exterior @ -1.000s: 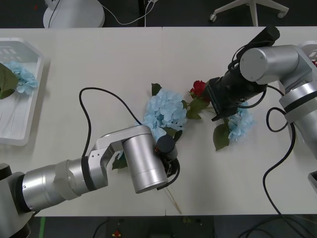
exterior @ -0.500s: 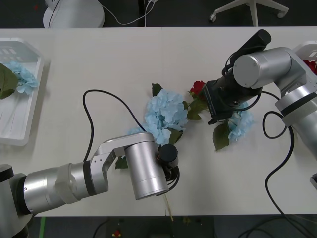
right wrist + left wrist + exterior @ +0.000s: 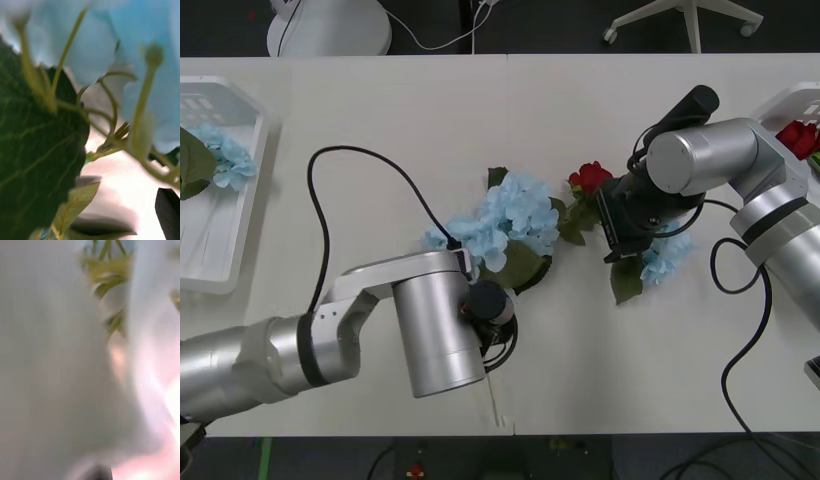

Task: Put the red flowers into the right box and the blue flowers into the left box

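Observation:
A big blue flower (image 3: 515, 215) lies mid-table, a second blue flower's thin stem (image 3: 491, 398) reaching toward the near edge. My left gripper (image 3: 485, 300) sits under the silver forearm over that stem and looks shut on it. Pale petals (image 3: 56, 352) press against the left wrist camera. A red flower (image 3: 588, 178) lies just right of the bloom. Beside it my right gripper (image 3: 620, 228) hovers low over a smaller blue flower (image 3: 662, 255). One dark finger (image 3: 167, 213) shows at the corner, so it stands open among leaves (image 3: 33, 150). The left box (image 3: 242, 215) holds a blue flower (image 3: 225, 155). The right box (image 3: 780, 100) holds red flowers (image 3: 798, 135).
A black cable (image 3: 340, 160) loops from the left arm across the table. Another cable (image 3: 745, 330) hangs by the right arm. Chair and stand bases (image 3: 330, 25) stand beyond the far edge. Bare tabletop (image 3: 380, 110) stretches between the left box and the flowers.
My left arm has swung left, carrying a second blue flower leftward by its stem. The right gripper has edged slightly toward the red flower and lower.

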### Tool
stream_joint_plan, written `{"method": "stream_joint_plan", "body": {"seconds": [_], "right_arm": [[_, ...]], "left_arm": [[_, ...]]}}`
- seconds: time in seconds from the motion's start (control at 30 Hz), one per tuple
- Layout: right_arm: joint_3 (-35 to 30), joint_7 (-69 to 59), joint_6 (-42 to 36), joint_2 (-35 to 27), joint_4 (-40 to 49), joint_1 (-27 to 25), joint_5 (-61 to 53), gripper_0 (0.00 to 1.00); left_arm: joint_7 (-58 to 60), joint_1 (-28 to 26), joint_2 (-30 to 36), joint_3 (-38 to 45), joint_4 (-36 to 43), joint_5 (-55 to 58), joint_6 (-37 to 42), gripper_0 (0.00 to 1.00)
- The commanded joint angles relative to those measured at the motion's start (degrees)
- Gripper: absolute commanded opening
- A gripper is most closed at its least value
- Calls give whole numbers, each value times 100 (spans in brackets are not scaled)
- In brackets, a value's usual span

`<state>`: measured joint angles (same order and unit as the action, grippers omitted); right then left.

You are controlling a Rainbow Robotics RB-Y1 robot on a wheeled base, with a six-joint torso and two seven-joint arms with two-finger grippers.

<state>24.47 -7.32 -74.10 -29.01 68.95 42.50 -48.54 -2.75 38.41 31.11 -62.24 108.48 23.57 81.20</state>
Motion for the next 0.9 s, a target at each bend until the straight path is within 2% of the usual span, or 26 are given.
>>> {"method": "stream_joint_plan", "body": {"seconds": [0.03, 0.13, 0.4, 0.47, 0.53, 0.57, 0.6, 0.63, 0.67, 0.8, 0.9], "right_arm": [[41, 125, 89, 9, -118, 250, 134, 98], [93, 160, 150, 18, -171, 250, 169, 98], [155, 283, 256, 106, -312, 250, 319, 98], [164, 319, 264, 115, -329, 250, 354, 93], [172, 345, 264, 115, -338, 250, 380, 74], [172, 371, 264, 115, -347, 250, 398, 74], [172, 371, 256, 123, -347, 250, 407, 47], [181, 389, 256, 123, -347, 250, 415, 34], [190, 406, 264, 123, -364, 250, 424, 24], [190, 503, 273, 141, -435, 250, 459, 4], [199, 591, 273, 141, -435, 250, 477, 0]], "left_arm": [[-806, 176, 616, 739, 903, 183, 510, 0], [-982, -97, 871, 1258, 1351, 157, 827, 0], [-2107, -1353, 1504, 3631, 2599, 157, 1671, 0], [-2467, -1652, 1583, 4325, 2802, 175, 1802, 0], [-2836, -1854, 1592, 4870, 2854, 201, 1864, 0], [-3144, -1951, 1592, 5257, 2846, 245, 1925, 0], [-3390, -2013, 1600, 5521, 2810, 245, 1969, 0], [-3680, -2057, 1618, 5776, 2758, 254, 1996, 0], [-3944, -2074, 1653, 5978, 2687, 245, 2005, 0], [-4972, -2074, 1846, 6567, 2239, 219, 1917, 0], [-5614, -2065, 2040, 6830, 1808, 236, 1583, 0]]}}
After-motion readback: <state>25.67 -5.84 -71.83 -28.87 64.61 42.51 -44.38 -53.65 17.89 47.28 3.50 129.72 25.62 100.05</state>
